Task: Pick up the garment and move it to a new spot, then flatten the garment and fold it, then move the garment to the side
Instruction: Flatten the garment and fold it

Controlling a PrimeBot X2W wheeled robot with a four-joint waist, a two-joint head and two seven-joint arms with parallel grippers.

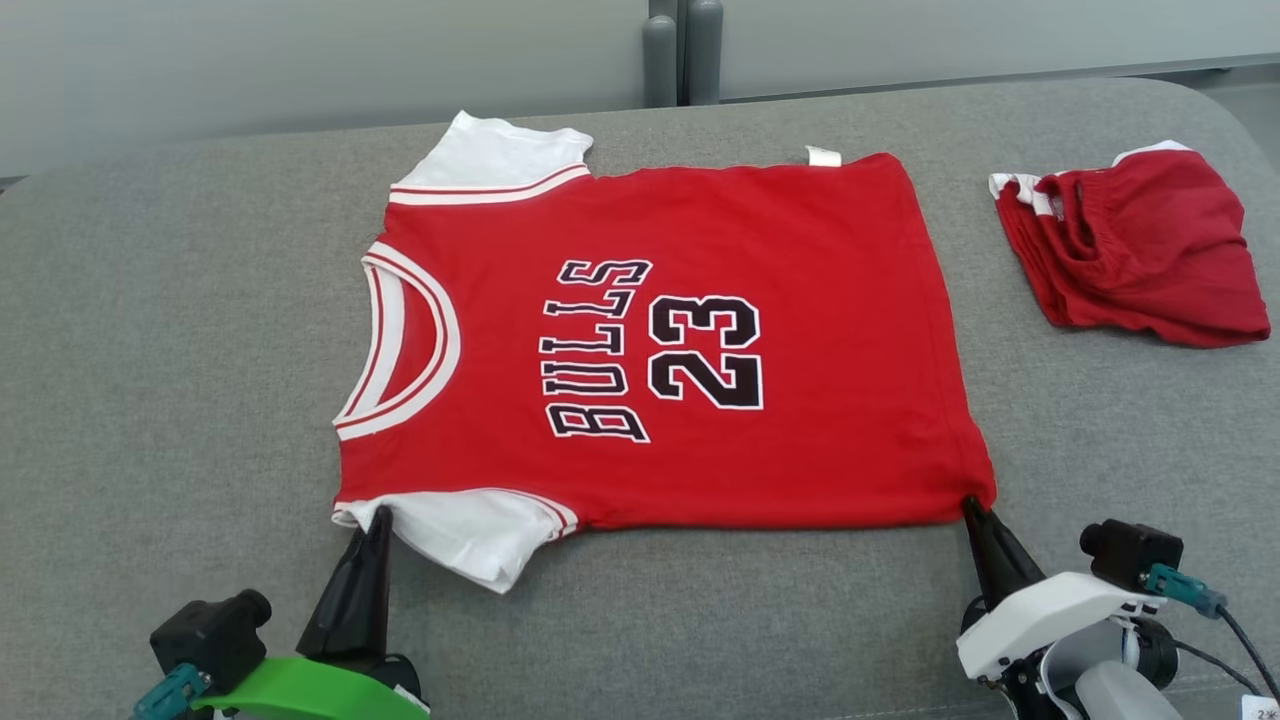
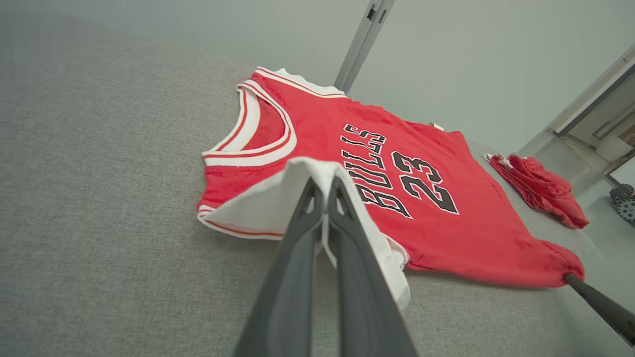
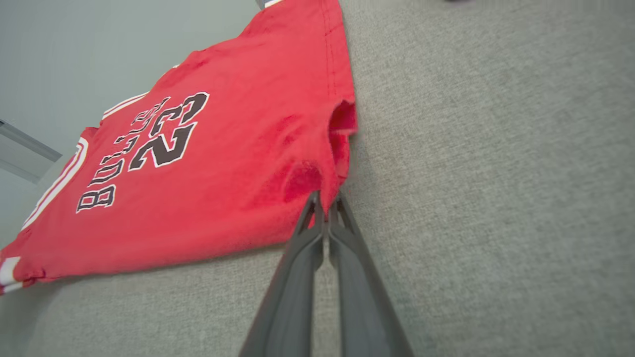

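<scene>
Left gripper (image 2: pixel 325 186) is clamped on the jersey's (image 1: pixel 800 250) sleeve (image 1: pixel 470 540), right gripper (image 3: pixel 325 198) on its hem (image 1: pixel 975 490); for the fold, a level lift across is needed.

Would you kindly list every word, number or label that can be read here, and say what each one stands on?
"BULLS": black letters edged in white, on the front of the red jersey.
"23": same lettering, beside that word on the jersey.
White tag at the jersey's edge: too small to read.
Red shorts: no text seen.
</scene>
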